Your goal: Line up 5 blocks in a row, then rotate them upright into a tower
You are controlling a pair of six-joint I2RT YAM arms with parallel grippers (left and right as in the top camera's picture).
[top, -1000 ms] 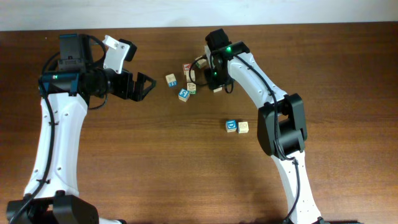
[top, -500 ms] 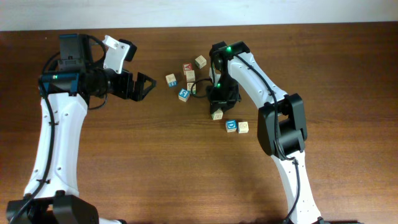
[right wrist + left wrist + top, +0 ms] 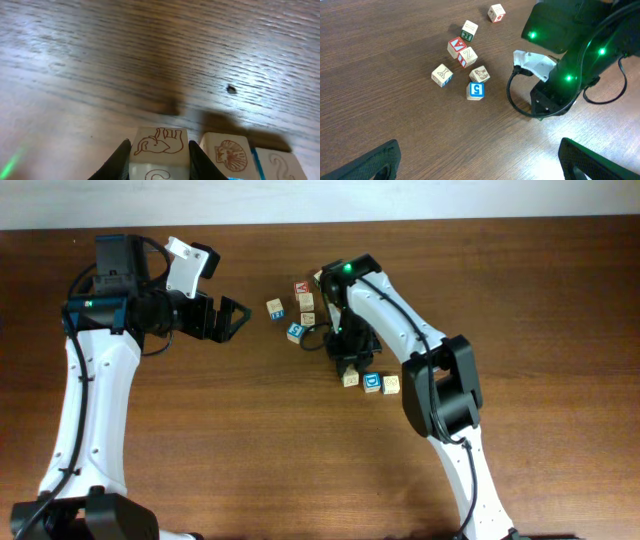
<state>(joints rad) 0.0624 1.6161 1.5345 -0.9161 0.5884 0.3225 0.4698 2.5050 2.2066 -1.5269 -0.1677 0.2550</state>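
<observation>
Right fingers [image 3: 119,162] pinch the elephant-printed block [image 3: 159,142] at the counter [image 3: 150,60], just beside a shell-printed block [image 3: 227,151]; left fingers [image 3: 375,162] hang spread, apart from the other blocks [image 3: 465,55]; a skewed release could knock the neighbour askew.

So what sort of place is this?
Probably a robotics lab bench: two white robot arms over a wooden table, with toy alphabet blocks scattered, one elephant block pinched by the right gripper.
</observation>
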